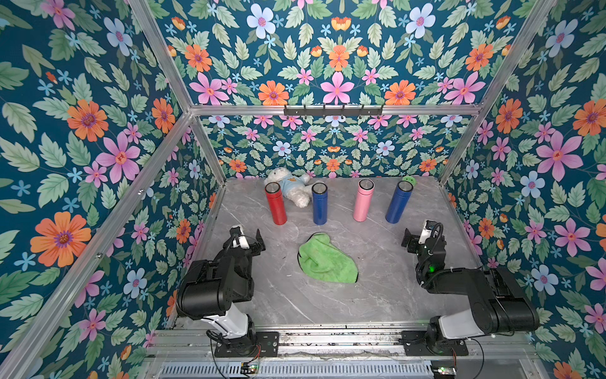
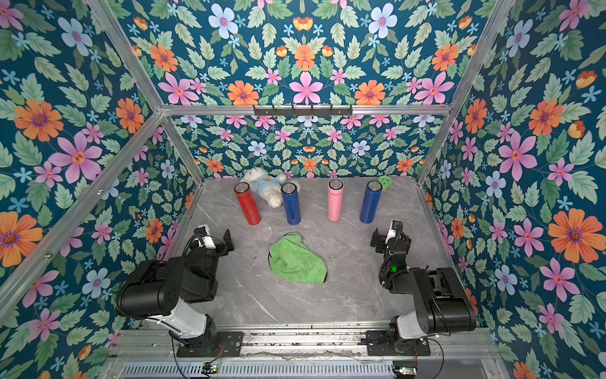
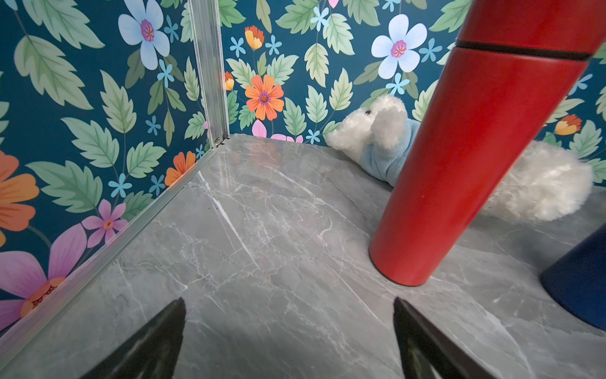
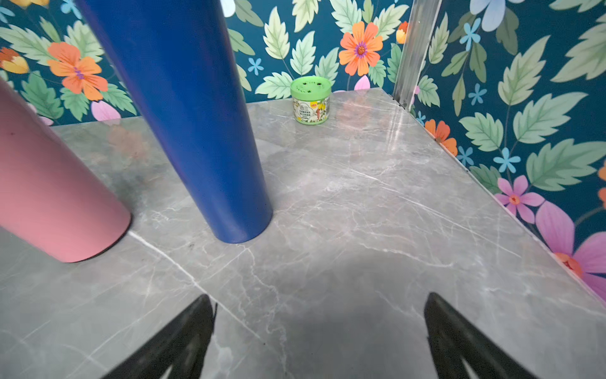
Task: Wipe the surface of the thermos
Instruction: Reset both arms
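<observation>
One jar (image 1: 410,179) half behind rightmost thermos (image 1: 398,206)

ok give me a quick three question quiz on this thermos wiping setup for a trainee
1. True or false: the left hand and the right hand are both open and empty.
2. The tall red cylindrical thermos and the tall pink cylindrical thermos share a row with two more of which colour? A green, B blue, C white.
3. Fill in: the crumpled fluffy ___ cloth lies on the grey marble-look table in front of that row.
Key: 1 true; 2 B; 3 green.
</observation>
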`<state>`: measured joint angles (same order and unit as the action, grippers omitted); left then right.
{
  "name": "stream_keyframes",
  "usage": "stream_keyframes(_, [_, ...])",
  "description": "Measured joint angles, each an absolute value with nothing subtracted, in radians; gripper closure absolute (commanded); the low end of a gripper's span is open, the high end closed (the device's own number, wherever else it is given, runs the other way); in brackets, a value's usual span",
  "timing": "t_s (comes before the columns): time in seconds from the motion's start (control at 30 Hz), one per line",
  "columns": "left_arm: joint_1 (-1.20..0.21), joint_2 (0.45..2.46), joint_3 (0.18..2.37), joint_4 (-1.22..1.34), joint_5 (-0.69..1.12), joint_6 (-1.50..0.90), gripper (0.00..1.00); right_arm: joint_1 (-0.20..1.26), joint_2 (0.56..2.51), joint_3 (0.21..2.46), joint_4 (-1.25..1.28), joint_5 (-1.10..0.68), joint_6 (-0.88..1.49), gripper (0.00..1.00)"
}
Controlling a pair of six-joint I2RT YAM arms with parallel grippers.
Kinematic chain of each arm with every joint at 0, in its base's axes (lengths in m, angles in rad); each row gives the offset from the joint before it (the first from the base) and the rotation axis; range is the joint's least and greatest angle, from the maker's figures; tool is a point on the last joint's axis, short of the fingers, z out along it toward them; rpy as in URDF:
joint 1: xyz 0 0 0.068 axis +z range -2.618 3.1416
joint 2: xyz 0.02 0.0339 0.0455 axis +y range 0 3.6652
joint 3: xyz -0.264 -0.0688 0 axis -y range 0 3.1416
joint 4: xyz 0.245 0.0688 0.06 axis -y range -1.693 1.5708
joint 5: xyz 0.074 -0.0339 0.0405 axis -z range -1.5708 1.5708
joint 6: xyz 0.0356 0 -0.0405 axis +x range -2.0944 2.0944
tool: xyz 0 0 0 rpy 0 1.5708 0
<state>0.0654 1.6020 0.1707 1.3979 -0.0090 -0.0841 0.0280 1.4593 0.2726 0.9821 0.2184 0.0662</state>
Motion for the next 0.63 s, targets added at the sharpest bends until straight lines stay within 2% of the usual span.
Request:
stream_keyframes(0.23, [0.065, 1.602, 0.165, 1.401, -0.015, -0.084, 0.01, -0.018, 1.452, 0.281, 0.954, 0.138, 0.075, 0.01])
stream_keyframes(0.37, [0.065, 1.602, 0.165, 1.401, -0.016, -0.084, 0.01, -0.016, 1.447, 0.179, 1.052, 0.043, 0.055, 0.01])
stream_keyframes(0.63, [0.065, 1.604, 0.162, 1.405, -0.019, -0.085, 0.01, -0.019, 1.371, 0.163, 1.082, 0.044, 0.054, 0.01])
